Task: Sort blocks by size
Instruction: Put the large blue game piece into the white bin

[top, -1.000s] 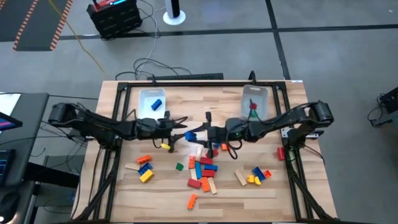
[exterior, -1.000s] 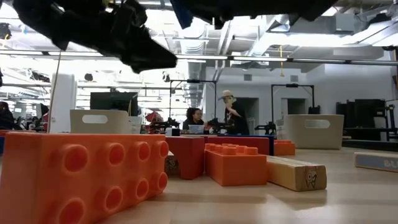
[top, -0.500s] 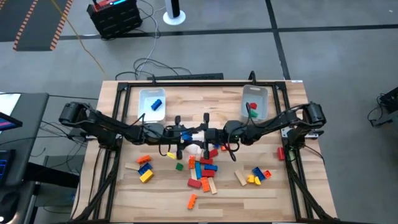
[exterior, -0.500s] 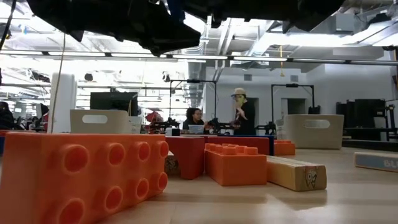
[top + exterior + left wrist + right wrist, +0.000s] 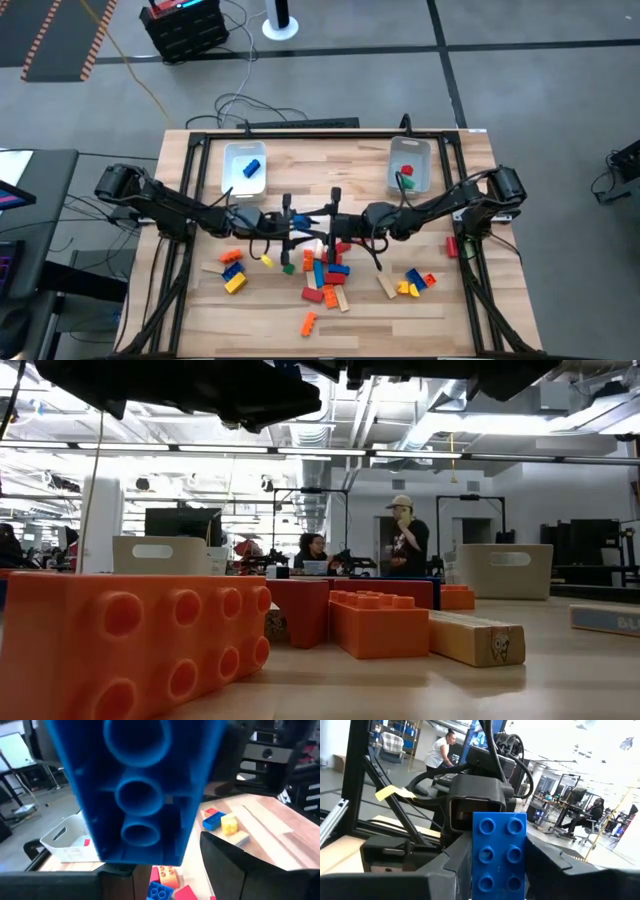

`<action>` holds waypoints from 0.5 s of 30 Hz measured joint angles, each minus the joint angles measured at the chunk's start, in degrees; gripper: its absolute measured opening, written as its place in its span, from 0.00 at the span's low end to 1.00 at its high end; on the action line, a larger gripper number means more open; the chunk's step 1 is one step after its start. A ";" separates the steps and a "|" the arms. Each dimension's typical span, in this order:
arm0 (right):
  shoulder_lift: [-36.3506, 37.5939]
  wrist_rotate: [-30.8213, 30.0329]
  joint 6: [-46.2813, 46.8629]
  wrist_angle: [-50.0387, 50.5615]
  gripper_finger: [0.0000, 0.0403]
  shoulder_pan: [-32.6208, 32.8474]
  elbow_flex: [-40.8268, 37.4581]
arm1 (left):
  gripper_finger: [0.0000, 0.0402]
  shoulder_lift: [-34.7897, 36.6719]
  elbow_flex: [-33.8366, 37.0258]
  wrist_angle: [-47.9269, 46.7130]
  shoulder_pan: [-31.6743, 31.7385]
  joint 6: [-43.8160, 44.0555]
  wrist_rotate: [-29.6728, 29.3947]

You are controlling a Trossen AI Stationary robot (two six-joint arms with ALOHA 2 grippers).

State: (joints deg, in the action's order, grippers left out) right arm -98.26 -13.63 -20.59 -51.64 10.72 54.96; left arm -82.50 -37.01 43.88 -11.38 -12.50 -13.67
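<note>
A long blue brick (image 5: 499, 855) is held above the middle of the table (image 5: 470, 300), between my two grippers, which face each other. My right gripper (image 5: 330, 220) is shut on it. My left gripper (image 5: 291, 221) is open. Its fingers stand on either side of the brick's hollow underside (image 5: 140, 795), and one finger (image 5: 225, 862) shows a gap to the brick. Many loose blocks (image 5: 325, 275) lie on the table below. My right gripper pinches the blue brick by its two long sides (image 5: 476, 865) between its two fingers. The fingers come level from the table's right. The studded face is turned toward the right wrist and the underside toward the left gripper. The brick is lifted clear of the table.
Two clear bins stand at the far side: the left one (image 5: 228, 150) holds a blue brick, the right one (image 5: 395, 148) a red and a green piece. More blocks lie near left (image 5: 232, 270) and near right (image 5: 415, 282). An orange brick (image 5: 130, 650) fills the low view's front.
My left gripper has gone toward the table's right edge and a little toward the near edge, up to the blue brick held by my right gripper. The brick has stayed lifted in the right gripper.
</note>
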 joint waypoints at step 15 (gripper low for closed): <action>0.07 -0.02 0.58 0.33 0.42 0.07 0.13 | 0.40 -0.04 0.04 3.30 1.16 3.33 -3.23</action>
State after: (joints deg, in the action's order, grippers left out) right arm -98.19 -13.65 -20.01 -51.31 10.79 55.09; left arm -82.54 -36.97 47.18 -10.23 -9.18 -16.90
